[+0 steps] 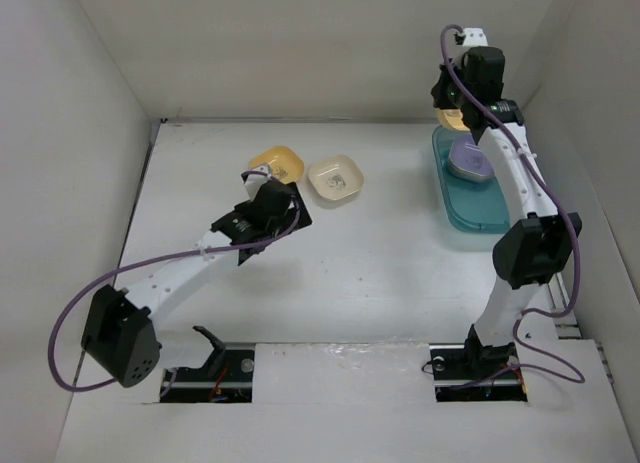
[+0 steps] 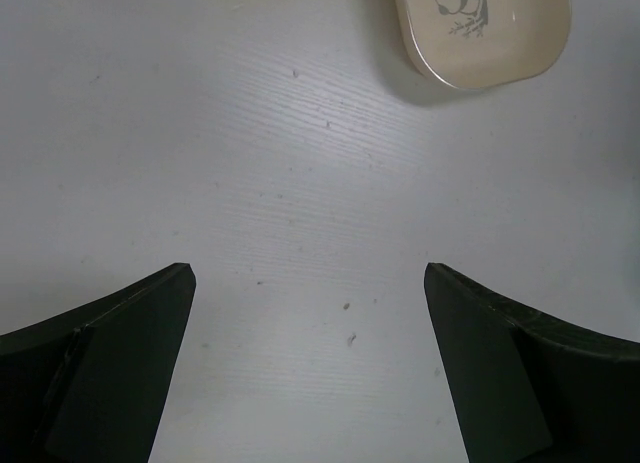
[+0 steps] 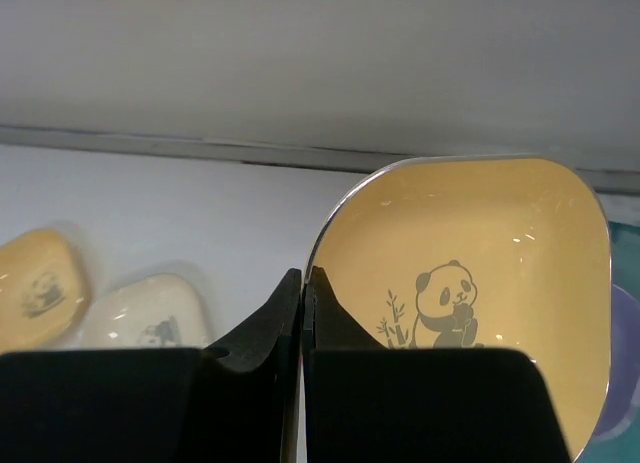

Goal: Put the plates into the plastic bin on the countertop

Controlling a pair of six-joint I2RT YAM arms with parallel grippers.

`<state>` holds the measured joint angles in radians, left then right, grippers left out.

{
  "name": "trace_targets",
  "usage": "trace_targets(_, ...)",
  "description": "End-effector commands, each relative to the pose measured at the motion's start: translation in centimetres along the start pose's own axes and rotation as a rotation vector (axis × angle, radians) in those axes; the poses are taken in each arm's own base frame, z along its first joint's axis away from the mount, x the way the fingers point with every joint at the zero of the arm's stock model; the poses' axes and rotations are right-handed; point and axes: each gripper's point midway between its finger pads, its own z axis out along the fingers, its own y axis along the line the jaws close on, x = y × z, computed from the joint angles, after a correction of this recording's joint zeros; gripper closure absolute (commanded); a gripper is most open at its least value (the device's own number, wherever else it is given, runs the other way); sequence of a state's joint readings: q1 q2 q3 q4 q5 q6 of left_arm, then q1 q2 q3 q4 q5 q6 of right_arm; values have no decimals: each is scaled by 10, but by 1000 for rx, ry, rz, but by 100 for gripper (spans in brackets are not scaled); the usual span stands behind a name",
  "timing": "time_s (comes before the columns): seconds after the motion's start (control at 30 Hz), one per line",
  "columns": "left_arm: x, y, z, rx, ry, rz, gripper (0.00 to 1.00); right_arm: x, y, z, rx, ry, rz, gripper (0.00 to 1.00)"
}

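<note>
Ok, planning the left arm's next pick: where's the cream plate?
Top view: the cream plate sits centre-back on the countertop, just right of the yellow plate, near the left gripper.

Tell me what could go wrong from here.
The right gripper pinches the held yellow plate by its rim only, so it could slip or swing. Dropped here, it may land on the purple plate in the plastic bin and rest tilted.

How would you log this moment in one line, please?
right hand: shut on yellow square plate by far end of translucent teal plastic bin; bin: purple square plate inside; left hand: open over white countertop near cream square plate
</note>
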<state>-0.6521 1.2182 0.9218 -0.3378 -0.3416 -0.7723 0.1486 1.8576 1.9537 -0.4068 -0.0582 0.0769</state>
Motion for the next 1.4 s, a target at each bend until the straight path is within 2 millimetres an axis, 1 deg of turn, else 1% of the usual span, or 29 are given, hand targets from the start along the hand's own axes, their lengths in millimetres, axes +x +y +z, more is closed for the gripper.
trace_targets(0.0,-30,-36,11,59,-54,-26,0,35,-46,5,142,114,1,100)
trace_targets(0.07,-37,-48,18,74,-69,-26,0,46,-70,11,208,137,37,100)
trace_targets(0.1,-39,-54,25,73,-68,-25,0,55,-71,16,211,150,56,100)
trace_targets(0.13,-40,-59,29,83,-64,-26,0,60,-87,18,246,158,81,100)
trace_targets(0.2,-43,-63,42,79,-72,-9,0,78,-98,33,276,182,118,100)
trace_targets(0.27,-48,-74,49,112,-69,-5,0,78,-108,41,312,180,139,100)
trace_targets(0.3,-46,-76,52,116,-58,-2,0,91,-111,51,315,204,140,100)
trace_targets(0.4,-44,-80,65,109,-53,25,0,83,-118,56,355,175,145,100)
trace_targets(0.43,-40,-79,68,109,-41,39,0,88,-122,58,374,181,143,100)
trace_targets(0.5,-36,-81,73,118,-37,39,0,73,-135,53,427,144,141,98)
trace_targets(0.57,-32,-78,77,111,-30,42,0,82,-142,58,442,174,155,98)
trace_targets(0.6,-30,-77,79,110,-29,43,0,73,-150,56,453,159,161,98)
trace_targets(0.67,-27,-76,83,111,-30,42,0,75,-158,56,473,165,163,96)
trace_targets(0.73,-27,-76,83,111,-30,43,0,75,-165,57,484,164,168,91)
trace_targets(0.77,-23,-74,87,103,-22,47,0,79,-166,58,485,176,168,85)
trace_targets(0.83,-20,-73,89,97,-15,50,0,84,-165,62,473,187,170,59)
trace_targets(0.9,-18,-72,92,91,-9,53,0,86,-164,61,474,196,170,47)
trace_targets(0.93,-18,-72,92,90,-9,53,0,86,-162,62,460,198,172,43)
trace_targets(1.0,-17,-72,95,91,-9,53,0,76,-161,57,458,175,172,16)
trace_targets(1.07,-14,-71,98,84,-3,56,0,68,-159,50,456,161,172,2)
trace_targets(1.1,-14,-72,100,83,-2,56,0,68,-149,49,427,160,160,0)
trace_targets(1.13,-16,-71,101,76,-9,56,0,45,-143,36,407,108,144,0)
trace_targets(1.17,-12,-68,108,55,-3,62,0,39,-119,34,354,95,122,0)
trace_targets(1.2,-14,-70,111,49,-11,62,0,55,-107,32,323,129,102,0)
trace_targets(1.23,-14,-71,114,48,-10,62,0,29,-87,19,258,54,44,0)
trace_targets(1.27,-10,-69,121,30,-4,68,0,32,-68,17,195,56,18,0)
trace_targets(1.3,-15,-73,124,30,-17,64,0,41,-39,16,126,77,-5,0)
trace_targets(1.33,-16,-76,127,30,-17,54,0,62,-27,15,91,119,-19,0)
trace_targets(1.37,-12,-74,135,12,-13,59,0,54,-9,8,34,77,-52,0)
